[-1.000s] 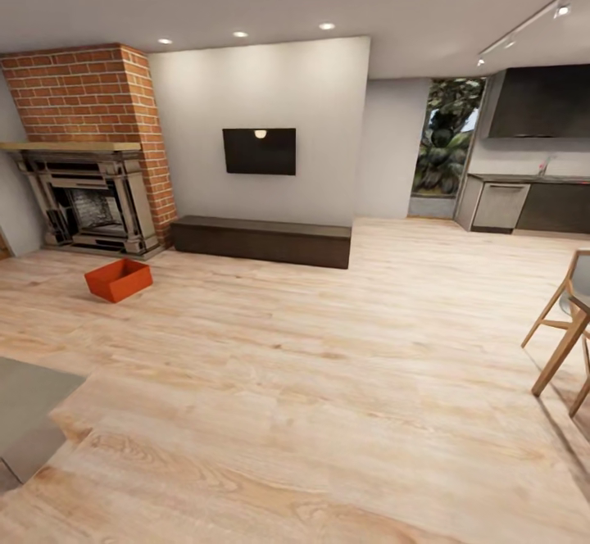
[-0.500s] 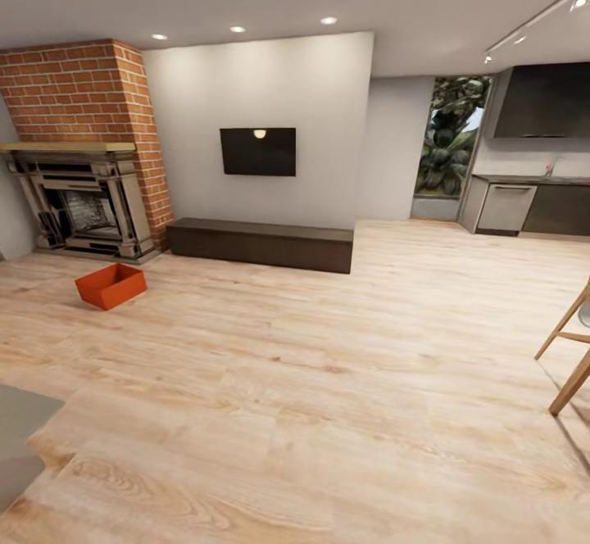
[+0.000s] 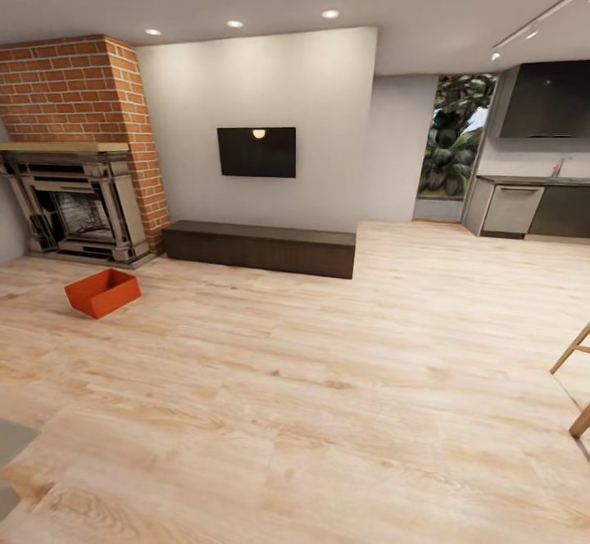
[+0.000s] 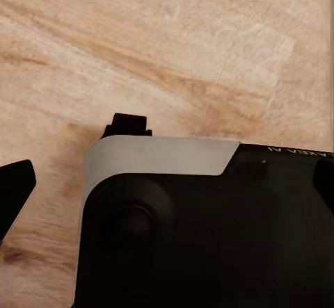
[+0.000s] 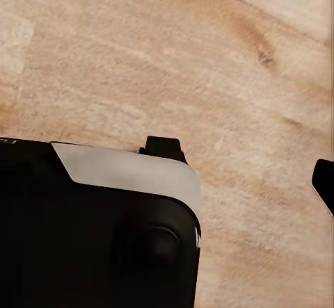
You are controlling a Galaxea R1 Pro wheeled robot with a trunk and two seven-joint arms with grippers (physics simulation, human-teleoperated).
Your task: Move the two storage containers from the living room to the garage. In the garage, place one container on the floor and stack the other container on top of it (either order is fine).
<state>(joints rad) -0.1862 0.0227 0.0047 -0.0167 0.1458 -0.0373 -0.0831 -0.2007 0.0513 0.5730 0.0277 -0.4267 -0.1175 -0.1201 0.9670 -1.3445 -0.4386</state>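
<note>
One orange-red open-top storage container sits on the light wood planks of the living room, in front of the brick fireplace at the far left of the head view. It lies well away from me, with nothing touching it. In the left wrist view my left gripper hangs open over bare wood planks, holding nothing. My right gripper is likewise open and holding nothing above the planks. The garage and its floor are out of view.
A long dark low cabinet runs under the wall TV. A kitchen counter stands at the back right. Wooden chair legs show at the right edge and a grey rug corner at the lower left.
The head view has rolled forward: the chair and rug have slid toward the frame edges and the container has drifted left and lower. Nothing in the room has moved itself.
</note>
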